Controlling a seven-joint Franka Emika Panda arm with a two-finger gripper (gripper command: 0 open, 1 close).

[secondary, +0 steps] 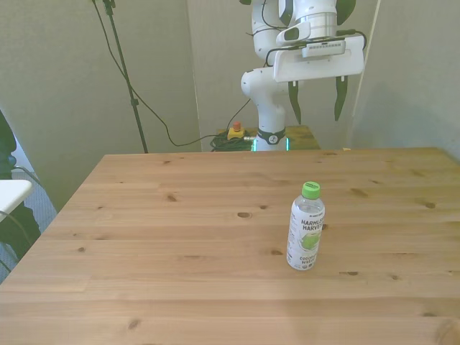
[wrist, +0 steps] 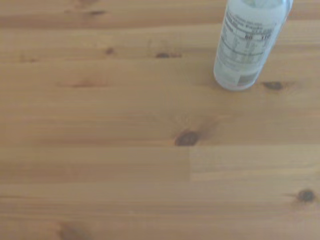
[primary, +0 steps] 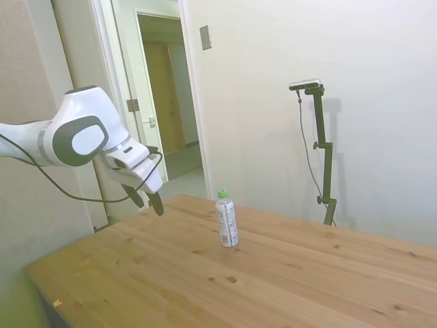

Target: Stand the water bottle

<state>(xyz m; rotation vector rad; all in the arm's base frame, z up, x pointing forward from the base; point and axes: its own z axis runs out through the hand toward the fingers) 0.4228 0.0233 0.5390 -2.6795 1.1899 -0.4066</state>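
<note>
A wooden table (secondary: 180, 237), an open doorway (primary: 167, 102) and a yellow box (secondary: 235, 131) behind it.

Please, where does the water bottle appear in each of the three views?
Side view: water bottle upright at the middle, on the table.
Front view: right of centre, nearer the front edge.
Wrist view: only its lower labelled body, at the frame's edge.
Shared landmark: its white label.
</note>
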